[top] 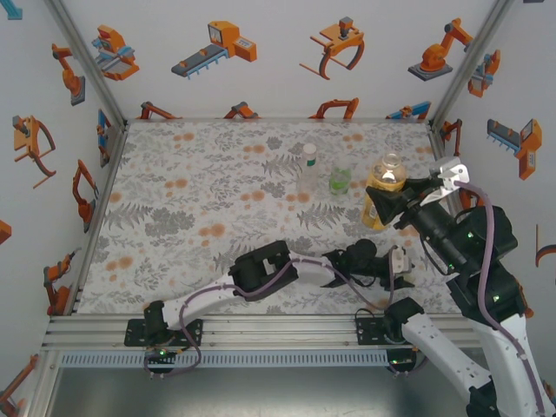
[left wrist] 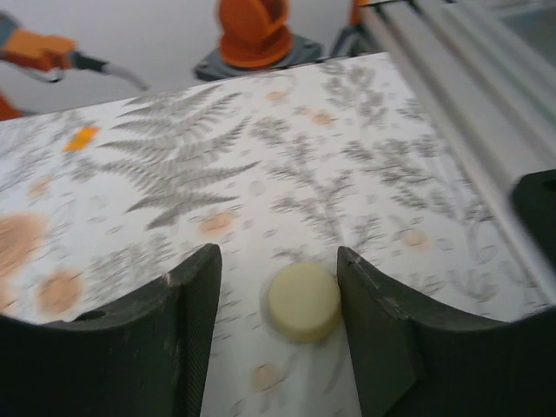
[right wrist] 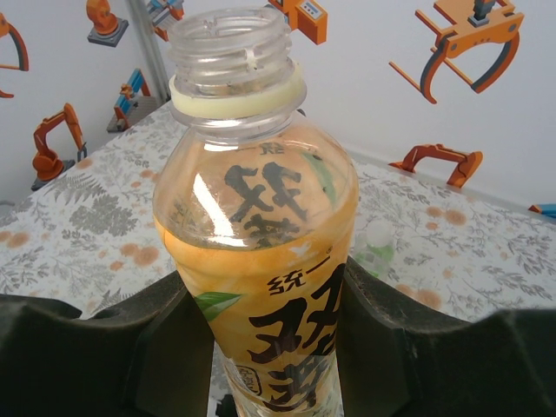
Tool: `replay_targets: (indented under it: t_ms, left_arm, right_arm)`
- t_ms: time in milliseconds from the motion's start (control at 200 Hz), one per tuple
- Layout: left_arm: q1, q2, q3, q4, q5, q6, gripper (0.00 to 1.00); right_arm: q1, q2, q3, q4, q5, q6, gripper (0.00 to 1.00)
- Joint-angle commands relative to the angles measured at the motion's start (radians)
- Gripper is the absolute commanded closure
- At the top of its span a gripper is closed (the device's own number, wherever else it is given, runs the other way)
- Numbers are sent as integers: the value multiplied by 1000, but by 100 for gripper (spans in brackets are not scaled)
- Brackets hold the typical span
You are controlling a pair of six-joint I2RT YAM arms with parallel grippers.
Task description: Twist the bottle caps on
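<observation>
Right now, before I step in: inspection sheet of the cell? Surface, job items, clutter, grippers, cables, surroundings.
Surface: leaf-and-flower table cover, no spills seen.
Job's things: orange bottle upright, uncapped; slim bottle and green bottle standing beside it, only the slim one apparently capped; pale yellow cap lying on the table.
Clutter: nothing seen.
Grippers: right gripper clamped on the orange bottle; left gripper low, fingers either side of the cap, gap on one side.
Cables: purple cable along left arm; second cable on right arm.
Surroundings: white walls with robot stickers; aluminium rail.
</observation>
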Motion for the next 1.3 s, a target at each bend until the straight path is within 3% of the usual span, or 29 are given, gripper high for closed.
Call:
replay_targets:
  t_ms: [0, 250, 436, 516, 606, 666, 796, 1076, 1292]
  left_arm:
    - [65, -15, -114, -30, -108, -5, 47]
    - [139, -120, -351, 84, -183, 28, 47]
    - [169, -161, -421, 129, -155, 28, 47]
    - [181, -177, -454, 165, -93, 29, 43]
    - [201, -204, -510, 247, 18, 10, 31]
    - [227, -222, -555, 315, 162, -16, 24]
    - [279, -253, -654, 476, 302, -105, 20]
    - [265, -344, -760, 317, 348, 21, 18]
    - [175, -359, -672, 136, 364, 125, 14]
  right_arm:
    - [5, -10, 9, -9, 21, -15, 76]
    - [6, 1, 8, 0, 19, -14, 76]
    - [5, 8, 14, -5, 21, -9, 76]
    - [5, 10, 21, -11, 24, -7, 76]
    - [6, 13, 30, -22, 30, -8, 77]
    - [5, 13, 37, -26, 33, -8, 77]
    - [5, 12, 44, -28, 38, -10, 77]
    - [5, 11, 34, -17, 37, -14, 77]
    - [5, 13, 30, -8, 34, -18, 77]
